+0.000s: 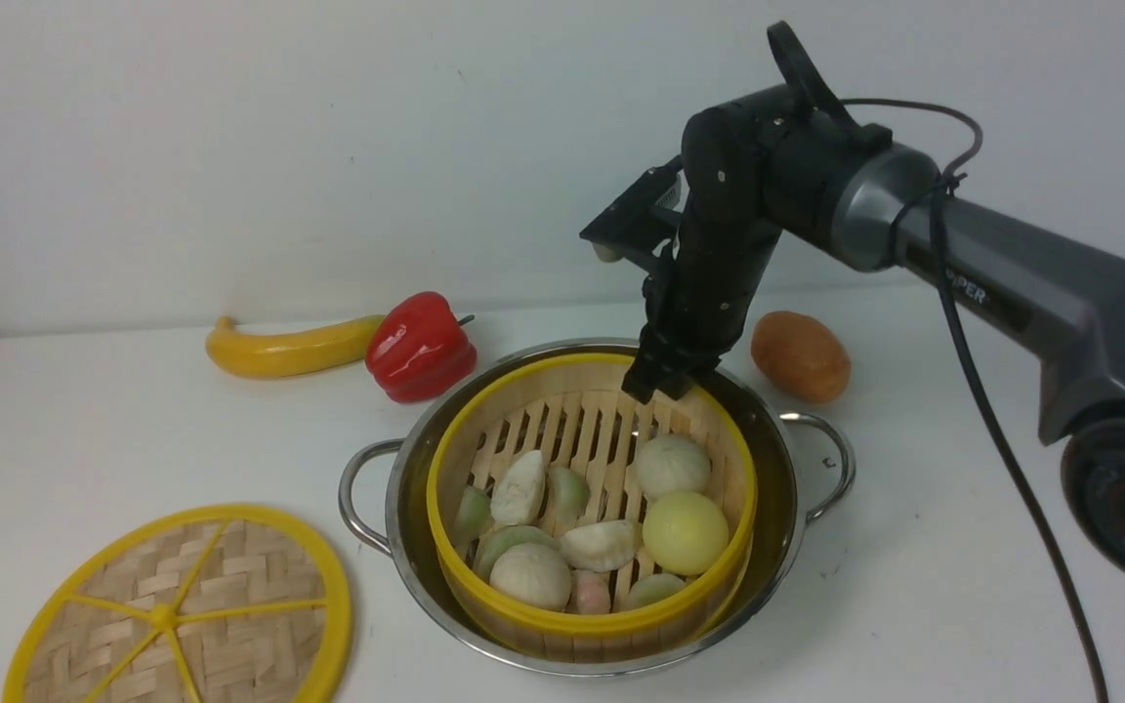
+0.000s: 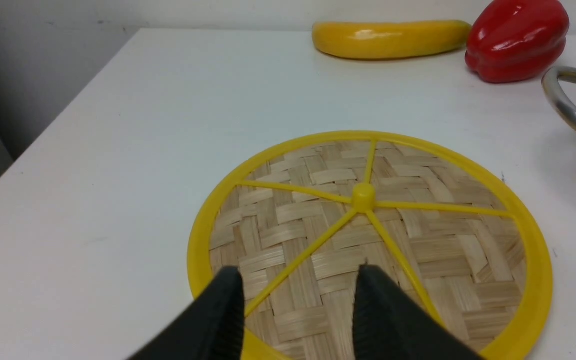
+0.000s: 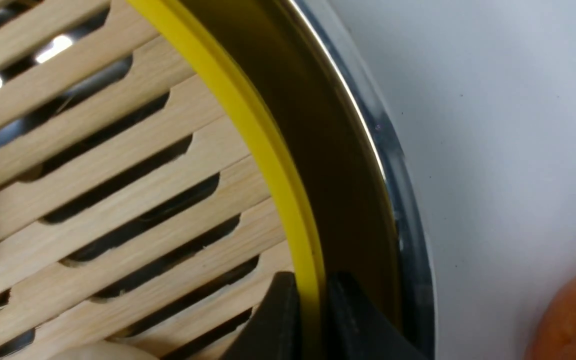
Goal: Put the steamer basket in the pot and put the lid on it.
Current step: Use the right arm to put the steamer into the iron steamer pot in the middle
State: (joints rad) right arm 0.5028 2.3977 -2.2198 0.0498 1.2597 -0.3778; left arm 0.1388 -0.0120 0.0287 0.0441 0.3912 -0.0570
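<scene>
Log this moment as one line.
right gripper: clamped on yellow-rimmed bamboo steamer basket inside shiny steel pot | left gripper: open above flat woven yellow-rimmed lid on white table | stage: basket in pot, lid off

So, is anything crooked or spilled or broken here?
Nothing really stands out. The basket sits inside the pot with the buns inside it, and nothing looks spilled or broken. The lid lies flat on the table; it just isn't on the basket yet.
</scene>
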